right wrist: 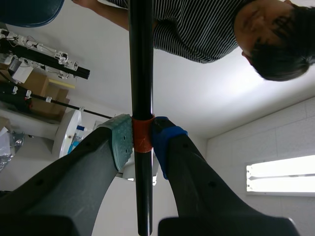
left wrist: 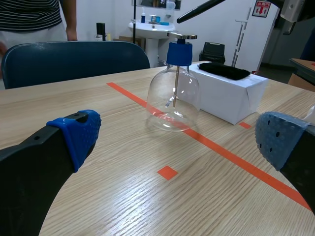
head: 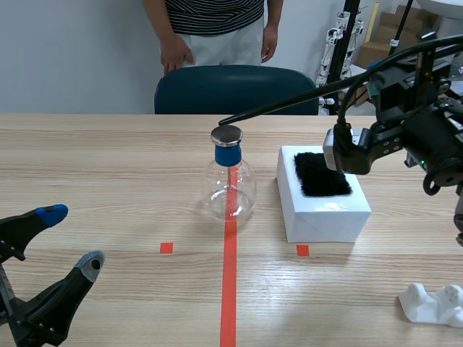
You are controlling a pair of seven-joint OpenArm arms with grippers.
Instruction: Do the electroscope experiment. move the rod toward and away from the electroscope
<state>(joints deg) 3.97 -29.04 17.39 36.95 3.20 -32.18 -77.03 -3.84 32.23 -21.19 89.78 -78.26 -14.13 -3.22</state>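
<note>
While the pale, wood-grained desk point(head: 108, 166) filled most of the scene, a white wall closed the room behind it, with cardboard boxes point(head: 383, 36) stacked in the far corner and a sink point(left wrist: 153, 29) showing in the left wrist view. An orange-red tape line and small squares marked the surface. A dark blue chair point(head: 231, 90) stood at the far edge, and a person point(head: 213, 29) in a striped top stood behind it, cut off above the chest.

A white box point(head: 325, 213) sat to the right of the tape line, with a black furry pad point(head: 320, 176) on its top. The electroscope point(head: 230, 184), a clear flask with a blue stopper and a metal disc, stood on the line just beside the box.

The black rod point(head: 289, 103) slanted down from the right, its tip just above the disc and apparently apart from it. The right pincer point(right wrist: 141, 137) was clamped on the rod's orange band. The left pincer point(head: 72, 237) rested low at the near left, spread wide and holding nothing.

A small white lumpy thing point(head: 432, 302) lay at the near right, partly cut off and hard to identify.
</note>
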